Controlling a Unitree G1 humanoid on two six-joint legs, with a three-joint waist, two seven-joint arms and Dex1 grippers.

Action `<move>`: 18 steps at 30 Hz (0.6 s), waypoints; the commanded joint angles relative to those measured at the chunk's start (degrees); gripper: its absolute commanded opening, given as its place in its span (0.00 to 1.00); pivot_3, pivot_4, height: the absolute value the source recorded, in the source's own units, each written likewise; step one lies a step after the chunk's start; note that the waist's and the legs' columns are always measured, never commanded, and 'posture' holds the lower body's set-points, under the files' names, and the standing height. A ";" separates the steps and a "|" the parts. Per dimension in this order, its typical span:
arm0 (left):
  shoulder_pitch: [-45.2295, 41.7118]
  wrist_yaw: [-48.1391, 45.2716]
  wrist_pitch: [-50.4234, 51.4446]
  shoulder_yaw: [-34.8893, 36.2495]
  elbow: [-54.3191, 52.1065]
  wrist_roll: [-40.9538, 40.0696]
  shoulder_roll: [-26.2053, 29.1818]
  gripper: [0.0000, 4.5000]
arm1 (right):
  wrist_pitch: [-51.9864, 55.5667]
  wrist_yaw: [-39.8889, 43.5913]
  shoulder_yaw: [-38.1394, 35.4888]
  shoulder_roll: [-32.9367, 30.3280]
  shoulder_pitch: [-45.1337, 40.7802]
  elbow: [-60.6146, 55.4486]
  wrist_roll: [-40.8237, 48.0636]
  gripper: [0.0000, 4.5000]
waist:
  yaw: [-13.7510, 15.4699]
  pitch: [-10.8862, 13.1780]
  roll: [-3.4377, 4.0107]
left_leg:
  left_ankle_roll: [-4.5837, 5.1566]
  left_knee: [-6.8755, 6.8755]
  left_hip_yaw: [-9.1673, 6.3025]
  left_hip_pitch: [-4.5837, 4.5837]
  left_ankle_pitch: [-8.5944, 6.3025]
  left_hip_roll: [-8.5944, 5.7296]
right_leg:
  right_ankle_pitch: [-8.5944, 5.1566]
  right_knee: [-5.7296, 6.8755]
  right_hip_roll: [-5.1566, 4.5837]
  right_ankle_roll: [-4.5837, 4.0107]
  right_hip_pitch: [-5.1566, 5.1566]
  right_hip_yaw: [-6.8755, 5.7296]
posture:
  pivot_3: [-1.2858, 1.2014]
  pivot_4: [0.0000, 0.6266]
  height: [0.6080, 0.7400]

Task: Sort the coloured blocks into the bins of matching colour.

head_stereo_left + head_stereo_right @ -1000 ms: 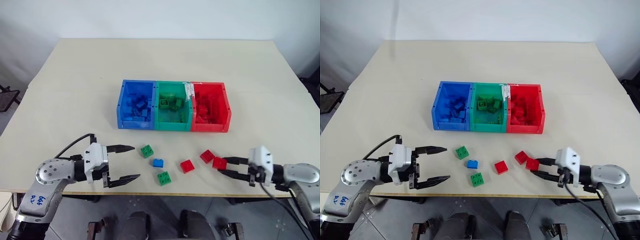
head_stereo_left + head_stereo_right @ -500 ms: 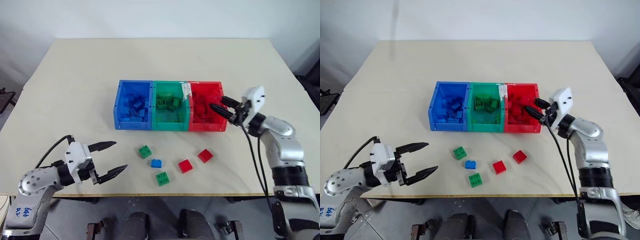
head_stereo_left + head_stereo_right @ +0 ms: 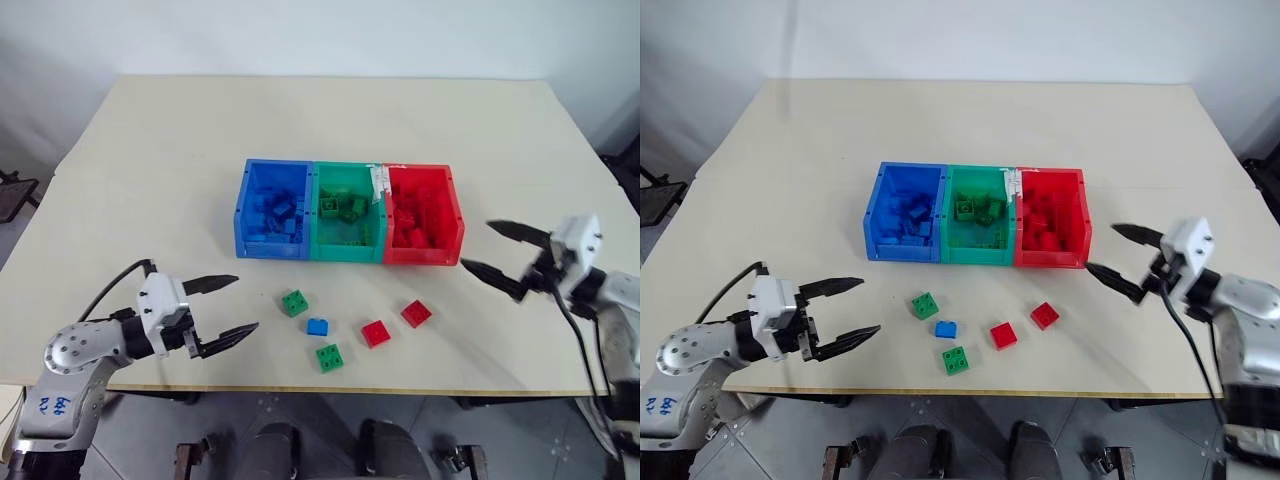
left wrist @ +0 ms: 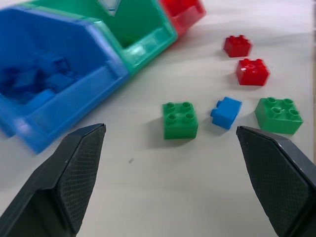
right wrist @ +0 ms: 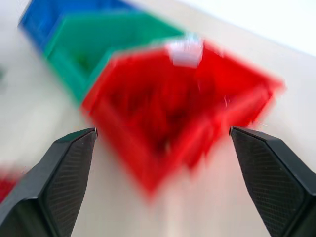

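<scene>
Bricks lay loose on the table (image 3: 150, 180) before the bins (image 3: 347, 212): two green, one blue (image 3: 317, 326), two red. Both jaws gaped empty. I judged the left gripper (image 3: 222, 306) should straddle the nearest green brick (image 3: 293, 301) squarely.

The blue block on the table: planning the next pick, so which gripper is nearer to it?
Left. The left gripper hangs open just left of the green block beside the blue block; the right gripper is open past both red blocks, by the red bin.

five loose blocks (image 3: 318, 326) – two green, one blue, two red – lie before the bins (image 3: 347, 258).
</scene>
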 commanded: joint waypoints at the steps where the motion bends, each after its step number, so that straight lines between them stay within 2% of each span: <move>1: -2.77 -1.89 -1.16 -3.64 0.30 1.28 -0.07 1.00 | -7.38 6.27 -5.30 -4.19 5.89 1.92 -0.67 1.00 | -0.10 0.00 0.00 | 0.00 0.00 0.03 0.03 0.00 0.03 | 0.00 0.01 0.03 0.00 0.01 0.01 | 0.52 0.24 1.00; 5: -5.23 -2.91 -1.02 -5.70 1.61 1.24 -0.41 1.00 | -10.87 8.74 -4.56 -5.94 7.22 5.19 -1.66 1.00 | -1.64 0.00 -0.01 | 0.00 0.00 0.43 0.26 0.00 0.18 | 0.02 0.06 0.04 0.04 0.01 0.13 | 0.52 0.24 1.00; 7: -5.69 -3.60 -0.93 -5.94 2.12 0.85 -0.17 1.00 | -10.07 9.80 -1.79 -5.50 5.59 4.20 -1.72 1.00 | -1.92 0.00 -0.01 | -0.03 -0.02 0.51 0.42 0.01 0.24 | 0.02 0.17 0.05 0.04 0.01 0.18 | 0.52 0.24 1.00; 15: -2.33 -5.14 -3.40 -3.70 1.77 0.66 1.22 1.00 | -2.83 16.96 16.70 -2.07 -9.23 1.98 -5.14 1.00 | -2.82 0.01 -0.01 | -0.07 -0.03 0.52 0.56 0.02 0.25 | 0.02 0.23 -0.01 0.03 0.02 0.31 | 0.52 0.24 1.00; 18: -0.30 -4.21 -3.37 -2.42 0.26 0.56 1.48 1.00 | -5.27 21.51 25.17 0.96 -18.70 9.52 -11.11 1.00 | -2.88 0.02 -0.02 | -0.06 -0.03 0.47 0.52 0.01 0.23 | 0.02 0.21 -0.07 0.02 0.01 0.27 | 0.52 0.24 1.00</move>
